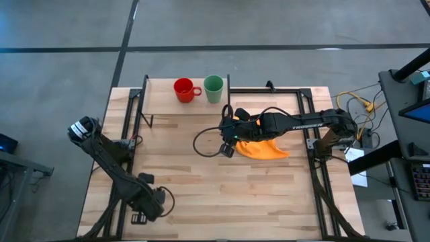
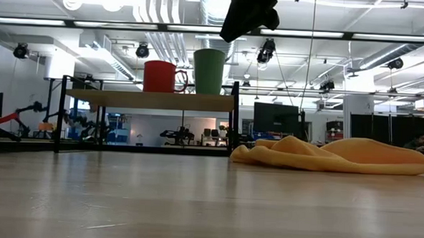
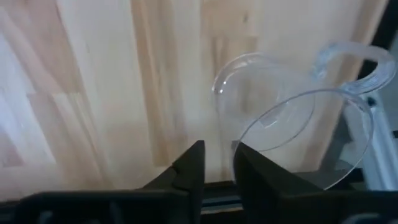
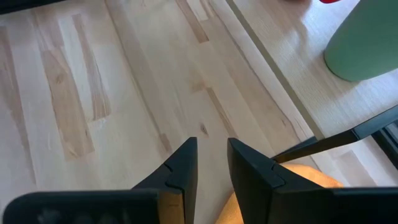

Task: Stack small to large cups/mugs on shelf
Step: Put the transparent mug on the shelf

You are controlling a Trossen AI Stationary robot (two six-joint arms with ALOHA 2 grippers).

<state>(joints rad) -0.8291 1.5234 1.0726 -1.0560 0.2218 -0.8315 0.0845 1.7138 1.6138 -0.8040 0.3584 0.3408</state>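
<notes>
Glass cup (image 3: 292,106), clear and with a curved handle, is the one vessel not yet on the shelf (image 1: 161,101). It shows only in the left wrist view, on the plank surface (image 1: 201,188) just ahead of the left pincer (image 3: 217,165), with its near rim wall at the fingertips, in line with the gap between them. Its open rim faces the camera and its handle points away from the pincer. Whether it stands upright or lies tipped cannot be told from this one view, and the high view does not show it plainly.

The left pincer is narrow, its fingers drawn close with only a slim gap and the cup's thin rim wall between them. In the high view the left arm is folded at the near left corner of the surface, well apart from the shelf at the far edge.

On the shelf, the red mug (image 1: 183,89) and the green cup (image 1: 213,89) stand upright side by side, near each other.

The right pincer (image 4: 211,158) is also narrow, but empty. It hovers above the surface beside the orange cloth (image 1: 265,148), nearer the shelf than the left.

The left arm is likely the one to take the glass cup. It only needs to finish closing, as the rim wall is already between its fingers.
</notes>
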